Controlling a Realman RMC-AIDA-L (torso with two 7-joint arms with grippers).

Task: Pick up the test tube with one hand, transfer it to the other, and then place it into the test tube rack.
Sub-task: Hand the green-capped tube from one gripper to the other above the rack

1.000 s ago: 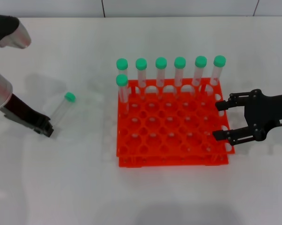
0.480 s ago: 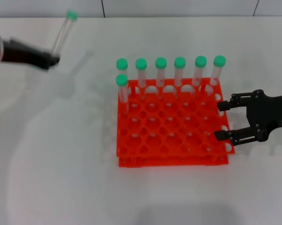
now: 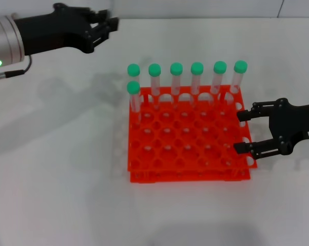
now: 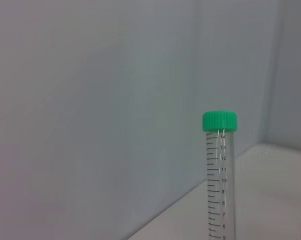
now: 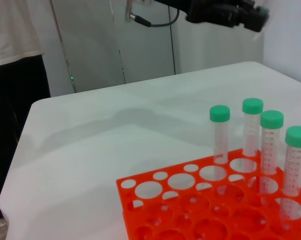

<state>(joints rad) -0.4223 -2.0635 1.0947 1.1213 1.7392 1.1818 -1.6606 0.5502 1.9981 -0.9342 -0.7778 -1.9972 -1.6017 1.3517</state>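
A: Where is the test tube [image 4: 219, 175] being carried, and by which gripper?

B: It is being held by the left gripper [image 3: 107, 24], raised above the far left of the surface [image 3: 62, 169], well apart from the test tube rack [image 3: 188, 146]. In the left wrist view the tube is being shown upright beyond the fingers, green cap outermost. In the head view the tube itself is not being resolved at the blurred fingertips, so the fingers are being judged as clamped on its lower part rather than seen so.

A: And the right gripper [image 3: 242, 132]?

B: It is being kept low at the rack's right edge, its fingers [image 3: 245, 115] spread apart with nothing between them. Seven green-capped tubes [image 3: 176, 77] are standing in the rack's far rows, beyond and to the left of those fingers.

A: What is being risked from here?

B: The handover is not yet being made, and the two grippers are well apart. If the tube is being gripped near its bottom end only, it is being left free to swing or slip during the crossing. A misjudged meeting could be causing the open fingers to close on the cap or on nothing. The standing tubes are also being exposed to a knock if the carried tube is being brought across too low.
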